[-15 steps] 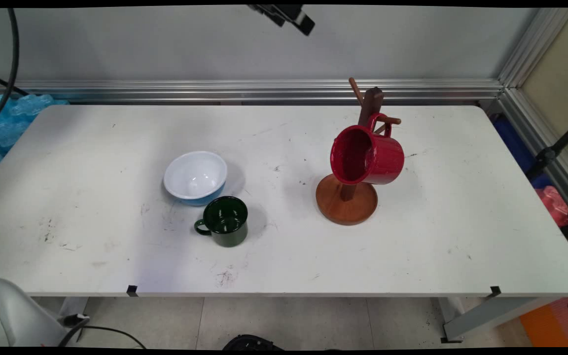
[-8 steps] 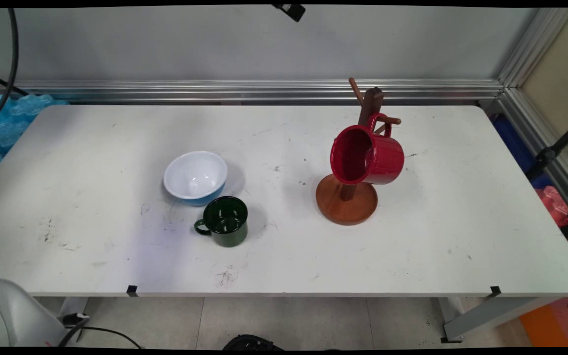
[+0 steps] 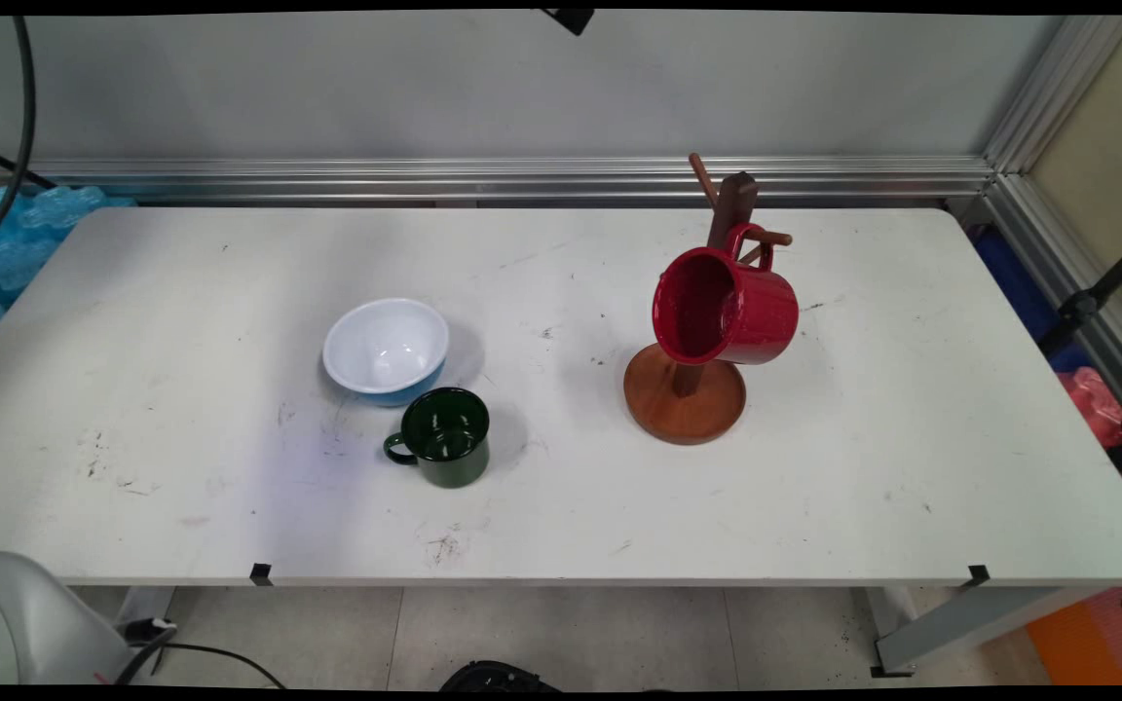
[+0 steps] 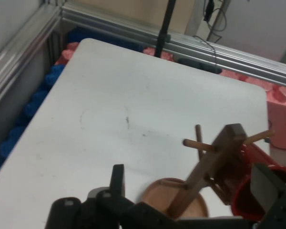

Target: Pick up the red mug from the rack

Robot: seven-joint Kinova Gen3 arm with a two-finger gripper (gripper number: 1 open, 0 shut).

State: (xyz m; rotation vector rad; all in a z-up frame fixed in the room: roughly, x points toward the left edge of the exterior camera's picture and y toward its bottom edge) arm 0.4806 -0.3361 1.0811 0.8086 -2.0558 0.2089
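The red mug (image 3: 727,308) hangs by its handle on a peg of the wooden mug stand (image 3: 686,394), mouth tipped towards the near side, right of the counter's (image 3: 181,292) middle. The gripper (image 4: 193,191) is raised high above it, jaws spread wide and holding nothing. Well apart to the left, a green mug (image 3: 446,437) stands just beside a blue-and-white bowl (image 3: 386,350); neither blocks the stand.

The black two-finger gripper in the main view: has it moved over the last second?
Yes. The black gripper has risen against the grey wall, so only its tip now shows at the top edge.
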